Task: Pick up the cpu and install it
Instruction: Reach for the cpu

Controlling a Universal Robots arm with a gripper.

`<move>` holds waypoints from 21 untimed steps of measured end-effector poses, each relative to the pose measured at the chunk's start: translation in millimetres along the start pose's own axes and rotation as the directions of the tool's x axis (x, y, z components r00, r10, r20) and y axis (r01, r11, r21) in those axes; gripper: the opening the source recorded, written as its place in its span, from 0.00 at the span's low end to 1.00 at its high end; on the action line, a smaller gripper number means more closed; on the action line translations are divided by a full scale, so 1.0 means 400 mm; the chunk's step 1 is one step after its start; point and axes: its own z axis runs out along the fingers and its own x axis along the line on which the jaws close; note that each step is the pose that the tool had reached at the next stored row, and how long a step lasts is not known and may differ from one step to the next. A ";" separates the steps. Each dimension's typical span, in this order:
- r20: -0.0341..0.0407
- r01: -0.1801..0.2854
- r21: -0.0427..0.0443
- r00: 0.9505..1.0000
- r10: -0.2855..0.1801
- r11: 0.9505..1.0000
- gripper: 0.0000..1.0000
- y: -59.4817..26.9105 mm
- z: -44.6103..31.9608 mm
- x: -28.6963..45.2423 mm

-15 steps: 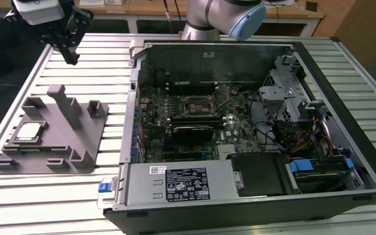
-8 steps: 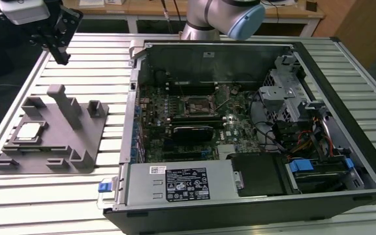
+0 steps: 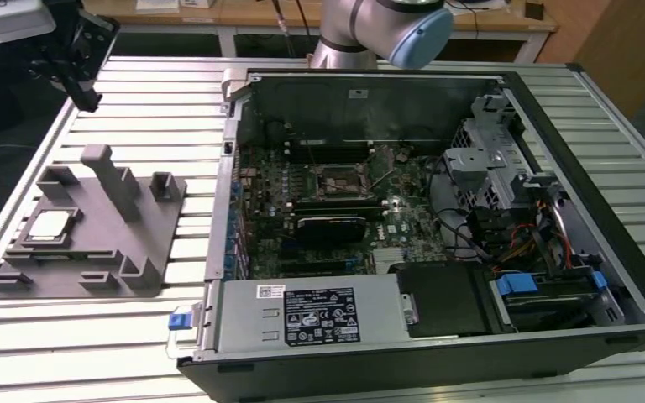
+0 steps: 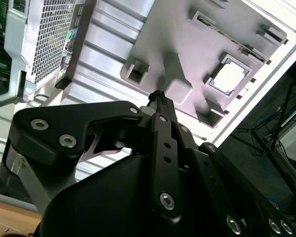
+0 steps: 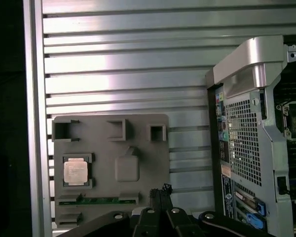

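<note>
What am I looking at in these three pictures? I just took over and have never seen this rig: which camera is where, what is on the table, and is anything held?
One robot arm works over a slatted metal table. The exterior view takes in the whole scene from off the arm. Both wrist views come from cameras riding on the arm and look past its black gripper. On the table are a grey fixture block and an open computer case with a green motherboard inside. The cpu, the small silvery square, lies in a pocket of the fixture, so it is not held. The gripper hangs above the fixture, apart from the cpu.
</note>
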 end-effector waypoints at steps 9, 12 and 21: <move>0.000 0.000 0.000 1.000 0.000 1.000 0.11 -0.006 0.018 0.026; -0.001 0.000 0.000 1.000 0.000 1.000 0.11 -0.010 0.027 0.032; -0.004 0.000 0.000 1.000 0.000 1.000 0.11 -0.027 0.056 0.053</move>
